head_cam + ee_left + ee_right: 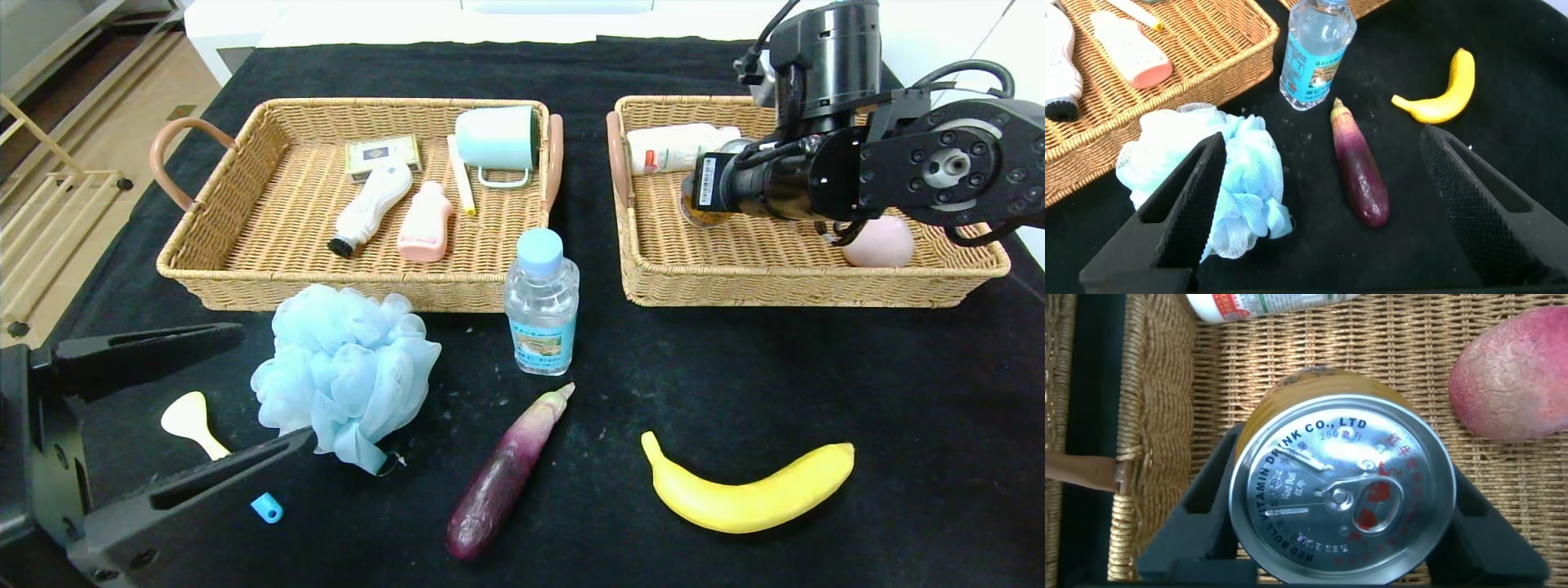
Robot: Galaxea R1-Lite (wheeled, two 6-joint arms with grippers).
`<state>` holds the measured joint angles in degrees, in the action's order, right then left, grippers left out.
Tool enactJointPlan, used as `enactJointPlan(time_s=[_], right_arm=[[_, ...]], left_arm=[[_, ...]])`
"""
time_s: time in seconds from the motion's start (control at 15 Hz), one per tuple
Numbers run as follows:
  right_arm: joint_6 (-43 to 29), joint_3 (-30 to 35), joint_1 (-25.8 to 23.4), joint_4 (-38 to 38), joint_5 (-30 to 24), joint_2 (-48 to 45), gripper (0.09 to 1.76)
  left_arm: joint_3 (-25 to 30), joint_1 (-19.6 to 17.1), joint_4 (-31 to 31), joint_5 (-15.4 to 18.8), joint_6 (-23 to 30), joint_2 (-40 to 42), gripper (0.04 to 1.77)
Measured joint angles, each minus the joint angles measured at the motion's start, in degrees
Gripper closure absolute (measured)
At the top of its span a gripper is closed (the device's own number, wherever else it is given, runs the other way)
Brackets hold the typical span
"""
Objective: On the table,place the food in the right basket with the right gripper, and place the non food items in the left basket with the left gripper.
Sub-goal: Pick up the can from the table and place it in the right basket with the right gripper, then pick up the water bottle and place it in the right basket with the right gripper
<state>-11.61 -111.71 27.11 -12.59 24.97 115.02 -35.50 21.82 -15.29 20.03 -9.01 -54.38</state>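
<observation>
Two wicker baskets sit side by side on the black cloth: the left basket (245,237) holds five non-food things, and the right basket (816,282) holds one white bottle (678,147), one pinkish fruit (880,241), and one drink can (1343,490). Over that right basket the right gripper (1343,539) is opening its fingers around the can's sides; the can is yellow with a silver pull-tab lid, and whether it already rests on the weave I can't quite tell. Well away, the left gripper (1315,212) hangs spread wide, touching nothing, with one blue bath pouf (1233,184) by one finger, one eggplant (1360,175) between them, one water bottle (1317,51) and one banana (1443,90) beyond.
</observation>
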Motion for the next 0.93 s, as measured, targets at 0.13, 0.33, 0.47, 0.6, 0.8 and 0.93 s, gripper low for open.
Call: enactJointPlan(time_s=[0.13,0.33,0.47,0.6,0.8,0.93], right_arm=[[0.0,0.0,0.0,0.1,0.0,0.0,0.49],[0.0,0.0,-0.1,-0.3,0.0,-0.1,0.38],[0.0,0.0,0.0,-0.4,0.0,-0.1,0.33],[0.0,0.2,0.2,-0.9,0.0,-0.5,0.29],[0.0,2.9,1.5,-2.3,0.1,-3.0,0.24],[0.1,6.3,3.1,-2.4,0.2,-5.8,0.22]], left_arm=[[0.0,0.0,0.0,0.0,0.0,0.0,0.09],[0.0,0.0,0.0,0.0,0.0,0.0,0.09],[0.0,0.1,0.0,0.0,0.0,0.0,0.09],[0.0,0.1,0.1,0.0,0.0,-0.1,0.09],[0.1,0.2,0.2,0.1,0.0,-0.4,0.09],[0.1,0.2,0.2,0.1,-0.5,-0.4,0.09]])
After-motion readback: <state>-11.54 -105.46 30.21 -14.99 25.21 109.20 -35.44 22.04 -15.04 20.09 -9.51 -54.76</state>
